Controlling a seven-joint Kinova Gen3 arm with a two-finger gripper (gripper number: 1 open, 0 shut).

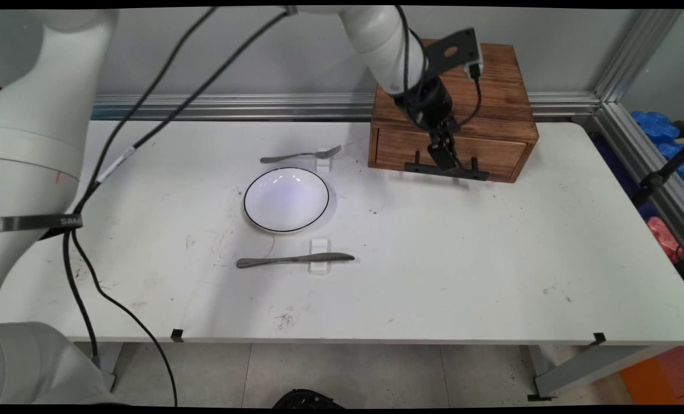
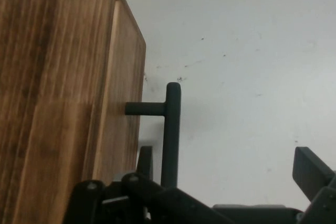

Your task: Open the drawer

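A brown wooden box (image 1: 491, 86) with one drawer stands at the table's back right. The drawer front (image 1: 394, 150) sits flush with the box and carries a black bar handle (image 1: 419, 168). My gripper (image 1: 446, 158) hangs right at that handle, open. In the hand view the handle (image 2: 170, 129) stands out from the wooden box (image 2: 52, 103) on a short post. It lies between my fingers, close beside one finger (image 2: 145, 162), while the other finger (image 2: 311, 170) stands well apart over bare table. The gripper (image 2: 227, 165) holds nothing.
Left of the box, a white plate (image 1: 286, 199) with a dark rim lies mid-table. A fork (image 1: 302, 154) rests on a small white block behind it. A knife (image 1: 293, 260) rests on another white block (image 1: 319, 265) in front. Black cables hang at the left.
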